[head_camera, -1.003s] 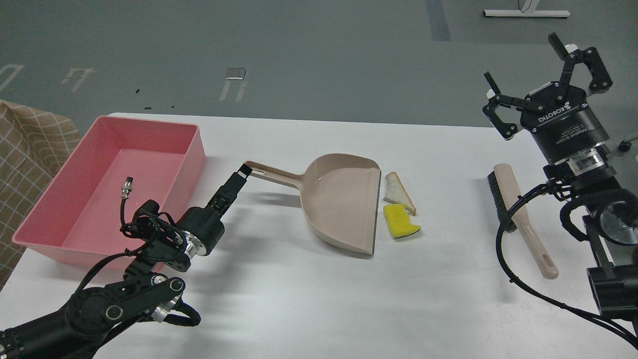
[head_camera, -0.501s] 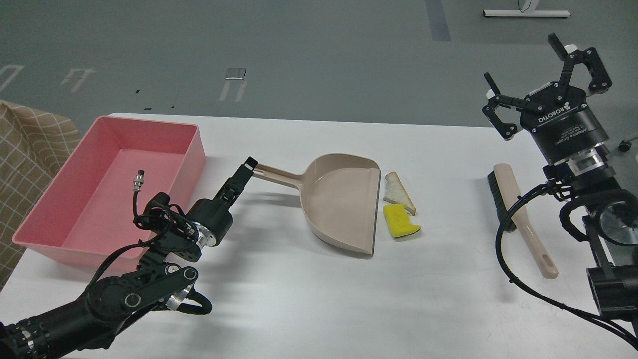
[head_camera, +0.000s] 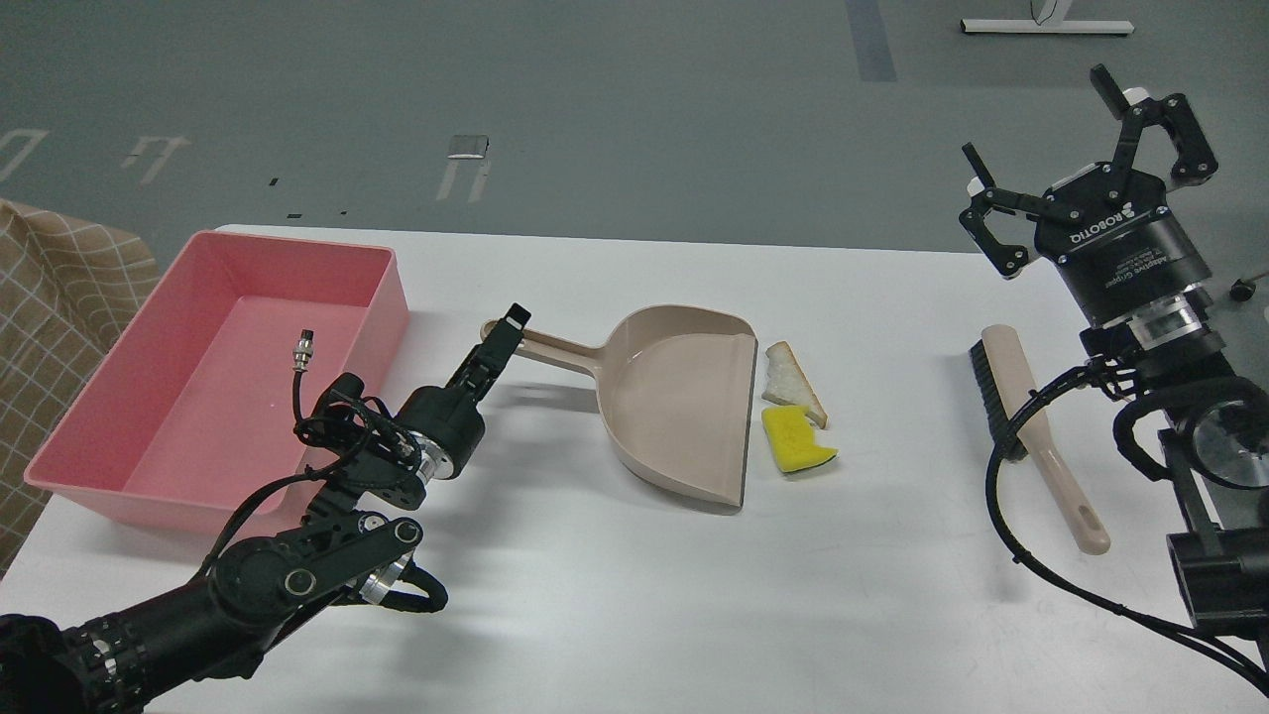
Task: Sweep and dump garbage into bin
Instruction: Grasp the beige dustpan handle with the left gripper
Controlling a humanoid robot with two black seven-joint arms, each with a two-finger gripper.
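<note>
Garbage sits near the middle of the white bench [head_camera: 615, 595], a little toward its right side: a bread wedge [head_camera: 790, 385] with brown crust and, just nearer the front edge, a yellow sponge chunk [head_camera: 796, 439]. Both lie right at the open lip of the beige dustpan [head_camera: 676, 402], on its right side, close to it but not inside.

The dustpan's handle [head_camera: 547, 344] runs leftward and slightly toward the back edge, so its long axis points from the scraps toward the pink bin [head_camera: 392, 288], which stands at the back-left corner with nothing in it that I can see.

The left gripper [head_camera: 509, 323] is at the tip of that handle, its fingers seen nearly end-on and dark; whether they have closed on the handle cannot be told. This arm is clearly the nearer one to the pan.

The right gripper [head_camera: 1076, 164] hangs high over the right edge with its fingers spread wide, holding nothing. Below it the brush [head_camera: 1036, 426] lies along the right side of the bench, bristles toward the back, handle toward the front. The scraps lie between pan and brush, so a leftward sweep would likely push them in.
</note>
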